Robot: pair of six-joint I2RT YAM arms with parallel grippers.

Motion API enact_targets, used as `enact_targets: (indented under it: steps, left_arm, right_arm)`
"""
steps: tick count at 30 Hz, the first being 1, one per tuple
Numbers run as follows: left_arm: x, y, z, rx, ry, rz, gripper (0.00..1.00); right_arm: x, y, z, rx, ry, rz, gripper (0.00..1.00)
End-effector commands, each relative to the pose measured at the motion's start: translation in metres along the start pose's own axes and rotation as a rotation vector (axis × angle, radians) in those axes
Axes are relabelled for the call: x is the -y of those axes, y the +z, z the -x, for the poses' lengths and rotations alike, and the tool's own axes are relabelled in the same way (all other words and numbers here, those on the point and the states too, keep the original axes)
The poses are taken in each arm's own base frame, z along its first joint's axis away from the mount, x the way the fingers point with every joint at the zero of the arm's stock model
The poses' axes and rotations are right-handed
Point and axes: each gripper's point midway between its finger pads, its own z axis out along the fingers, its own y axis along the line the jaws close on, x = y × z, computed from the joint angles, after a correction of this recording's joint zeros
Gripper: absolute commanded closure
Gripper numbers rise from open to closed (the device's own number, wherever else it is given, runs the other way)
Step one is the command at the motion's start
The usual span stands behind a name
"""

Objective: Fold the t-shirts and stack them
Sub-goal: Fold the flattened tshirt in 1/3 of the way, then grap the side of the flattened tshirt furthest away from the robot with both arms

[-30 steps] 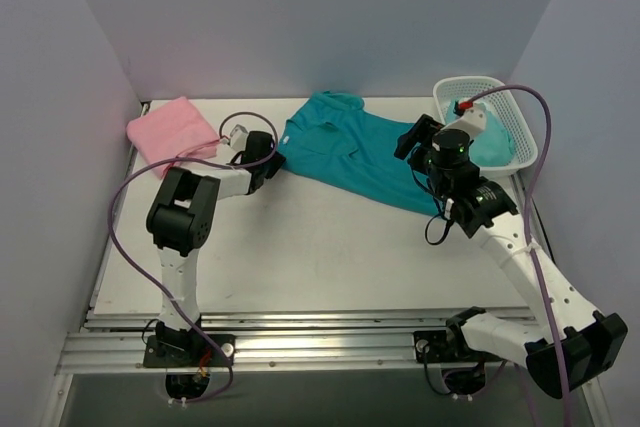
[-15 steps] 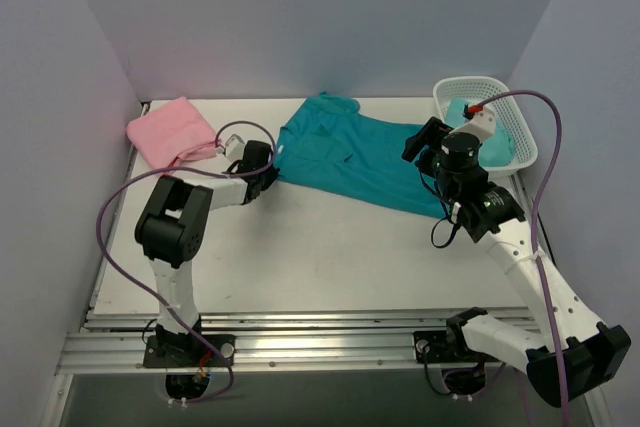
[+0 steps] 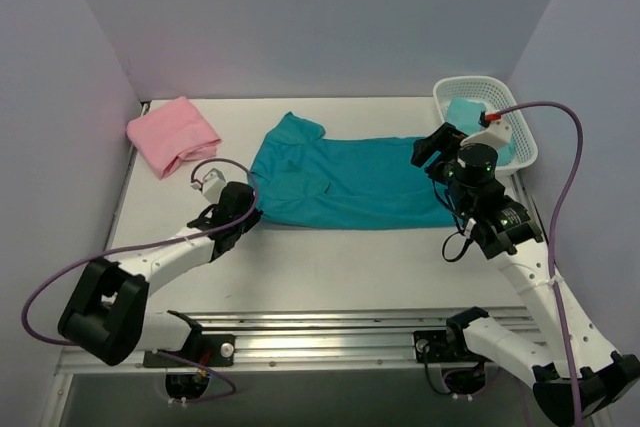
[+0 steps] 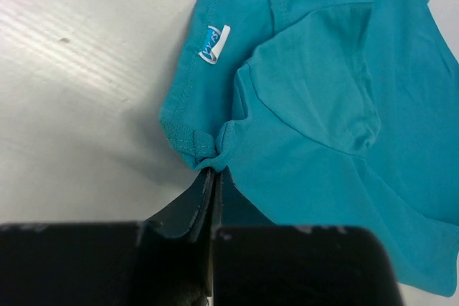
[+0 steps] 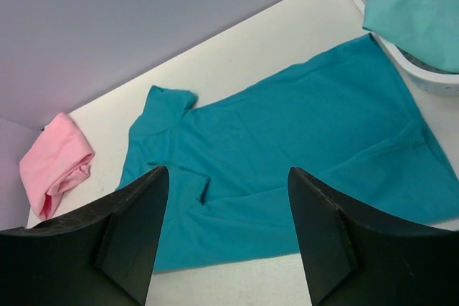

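Note:
A deep teal t-shirt (image 3: 350, 182) lies spread lengthwise across the middle of the table, with a few folds near its left end. My left gripper (image 3: 252, 215) is shut on its near-left edge. The left wrist view shows the fingertips (image 4: 214, 170) pinching a bunched hem of the teal cloth (image 4: 323, 105) beside a small white label (image 4: 214, 44). A pink t-shirt (image 3: 172, 134) lies folded at the far left corner. My right gripper (image 3: 432, 150) hangs open above the teal shirt's right end, nothing between its fingers (image 5: 228, 170).
A white mesh basket (image 3: 485, 87) stands at the far right corner with a lighter teal cloth (image 3: 465, 112) in it; the shirt's right end reaches its foot. Walls close in the table on three sides. A metal rail runs along the near edge.
My left gripper closed on the teal shirt's edge and drew it toward the near left, stretching the shirt out. The right gripper drifted slightly right, still open.

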Motion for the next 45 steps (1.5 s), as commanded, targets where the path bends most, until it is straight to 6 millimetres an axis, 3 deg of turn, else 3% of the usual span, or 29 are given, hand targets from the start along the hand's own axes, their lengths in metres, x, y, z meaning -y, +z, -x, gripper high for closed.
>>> enact_targets:
  steps: [1, 2, 6, 14, 16, 17, 18, 19, 23, 26, 28, 30, 31, 32, 33, 34, 35, 36, 37, 38, 39, 40, 41, 44, 45]
  left_arm:
    - [-0.019, -0.029, 0.014, 0.046, 0.014, 0.046, 0.98]
    - [-0.018, -0.040, 0.025, 0.079, -0.007, 0.032, 0.98]
    - [-0.031, -0.063, 0.036, 0.114, -0.013, 0.031, 0.98]
    - [-0.066, -0.086, 0.030, 0.103, 0.004, 0.068, 0.96]
    - [-0.073, -0.090, 0.029, 0.103, 0.004, 0.075, 0.77]
    - [-0.073, -0.093, 0.030, 0.104, -0.001, 0.063, 0.61]
    - [-0.073, -0.095, 0.030, 0.101, 0.002, 0.054, 0.21]
    - [-0.073, -0.098, 0.029, 0.088, 0.012, 0.049, 0.06]
    - [-0.053, -0.117, 0.048, 0.120, 0.016, -0.006, 0.06]
    - [-0.027, -0.127, 0.076, 0.192, 0.047, -0.058, 0.06]
    - [0.003, -0.133, 0.100, 0.264, 0.108, -0.142, 0.06]
    - [0.023, -0.118, 0.112, 0.269, 0.182, -0.184, 0.06]
    - [0.047, -0.122, 0.133, 0.319, 0.228, -0.248, 0.06]
    - [0.058, -0.100, 0.127, 0.253, 0.279, -0.267, 0.06]
    - [0.058, -0.085, 0.150, 0.273, 0.270, -0.246, 0.06]
    - [0.079, -0.085, 0.175, 0.303, 0.296, -0.274, 0.06]
    - [0.076, -0.044, 0.172, 0.236, 0.328, -0.222, 0.06]
    - [0.073, -0.023, 0.186, 0.224, 0.328, -0.193, 0.01]
    - [0.072, -0.005, 0.195, 0.217, 0.365, -0.164, 0.19]
    - [0.081, 0.035, 0.209, 0.183, 0.378, -0.132, 0.39]
    - [0.073, 0.055, 0.201, 0.084, 0.394, -0.095, 0.74]
    - [0.072, 0.071, 0.211, 0.052, 0.384, -0.081, 0.79]
    - [0.086, 0.099, 0.222, 0.033, 0.387, -0.092, 0.80]
    - [0.101, 0.126, 0.222, -0.018, 0.406, -0.196, 0.61]
    - [0.114, 0.130, 0.227, -0.005, 0.399, -0.267, 0.24]
  right_arm:
    - [0.000, -0.006, 0.000, -0.001, 0.007, 0.009, 0.37]
    - [0.000, -0.006, -0.001, -0.004, 0.006, 0.012, 0.37]
    - [0.000, -0.005, -0.006, -0.018, 0.004, 0.009, 0.37]
    - [-0.001, -0.001, -0.013, -0.027, 0.014, 0.009, 0.37]
    - [-0.001, 0.000, -0.014, -0.030, 0.014, 0.007, 0.37]
    - [-0.002, 0.001, -0.014, -0.028, 0.013, 0.008, 0.37]
    - [-0.001, 0.003, -0.016, -0.034, 0.012, 0.006, 0.37]
    - [-0.002, 0.004, -0.017, -0.037, 0.010, 0.008, 0.37]
    - [0.000, 0.015, -0.023, -0.048, 0.000, -0.016, 0.37]
    - [-0.004, 0.035, -0.032, -0.077, -0.024, -0.029, 0.36]
    - [-0.009, 0.055, -0.042, -0.115, -0.049, -0.039, 0.36]
    - [-0.015, 0.073, -0.052, -0.155, -0.058, -0.029, 0.36]
    - [-0.018, 0.078, -0.057, -0.171, -0.060, -0.020, 0.36]
    - [-0.020, 0.086, -0.064, -0.187, -0.061, -0.012, 0.35]
    - [-0.024, 0.089, -0.067, -0.196, -0.058, 0.002, 0.35]
    - [-0.026, 0.091, -0.074, -0.216, -0.058, 0.015, 0.35]
    - [-0.030, 0.094, -0.076, -0.220, -0.057, 0.032, 0.35]
    - [-0.034, 0.097, -0.082, -0.229, -0.069, 0.054, 0.34]
    - [-0.034, 0.098, -0.090, -0.245, -0.083, 0.074, 0.34]
    - [-0.043, 0.098, -0.094, -0.256, -0.083, 0.134, 0.34]
    - [-0.043, 0.098, -0.099, -0.266, -0.097, 0.148, 0.34]
    - [-0.042, 0.097, -0.101, -0.267, -0.105, 0.155, 0.34]
    - [-0.038, 0.097, -0.106, -0.279, -0.116, 0.146, 0.33]
    - [-0.024, 0.103, -0.112, -0.314, -0.158, 0.064, 0.29]
    - [-0.021, 0.105, -0.112, -0.320, -0.166, 0.045, 0.29]
